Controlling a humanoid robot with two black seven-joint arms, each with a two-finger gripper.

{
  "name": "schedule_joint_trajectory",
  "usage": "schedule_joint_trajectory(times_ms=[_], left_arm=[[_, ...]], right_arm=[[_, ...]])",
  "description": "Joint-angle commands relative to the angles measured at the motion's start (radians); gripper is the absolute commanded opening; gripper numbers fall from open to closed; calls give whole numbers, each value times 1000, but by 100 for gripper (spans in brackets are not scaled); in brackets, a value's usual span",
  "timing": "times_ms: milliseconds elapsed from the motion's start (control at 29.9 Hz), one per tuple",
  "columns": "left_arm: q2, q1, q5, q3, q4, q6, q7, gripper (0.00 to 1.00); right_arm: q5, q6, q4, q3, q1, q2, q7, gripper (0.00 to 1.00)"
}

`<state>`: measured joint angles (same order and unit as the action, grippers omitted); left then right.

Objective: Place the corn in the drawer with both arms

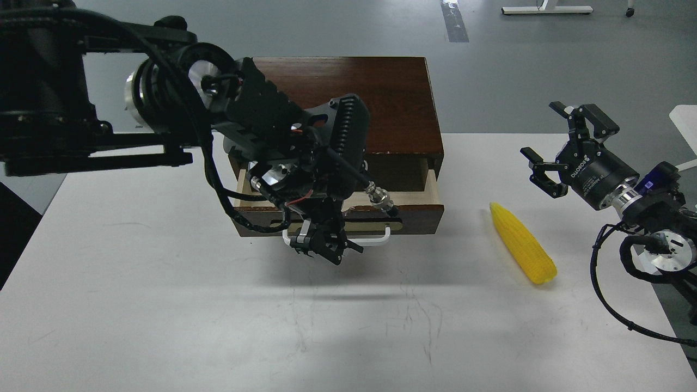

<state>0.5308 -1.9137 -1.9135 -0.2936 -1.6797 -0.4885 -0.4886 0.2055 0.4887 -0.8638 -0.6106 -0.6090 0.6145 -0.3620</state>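
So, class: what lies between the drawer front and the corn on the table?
Nothing: in the head view, only bare white table separates the drawer from the corn.

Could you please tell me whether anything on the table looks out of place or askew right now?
Nothing looks damaged or spilled. The bright yellow ridged corn cob lies diagonally on the white table, outside the dark brown wooden drawer, which is pulled well open.

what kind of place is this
Probably a robotics lab or test room: a plain white table on a bare grey floor with a tape strip, holding only a staged wooden cabinet and a toy corn.
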Motion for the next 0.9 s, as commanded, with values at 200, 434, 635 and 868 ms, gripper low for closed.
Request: schedule_joint_trajectory(times_ms=[200,434,635,868], left_arm=[[81,-22,417,96,98,0,0,97],[208,209,1136,110,259,0,0,97],[307,384,1661,152,272,16,0,98],[367,568,1919,204,397,79,0,98]], right_arm=[[0,0,-3,-1,3,21,0,100],[0,0,-4,0,9,24,0,100],[0,0,-6,0,18,30,0,100],[0,0,-9,0,21,51,0,100]])
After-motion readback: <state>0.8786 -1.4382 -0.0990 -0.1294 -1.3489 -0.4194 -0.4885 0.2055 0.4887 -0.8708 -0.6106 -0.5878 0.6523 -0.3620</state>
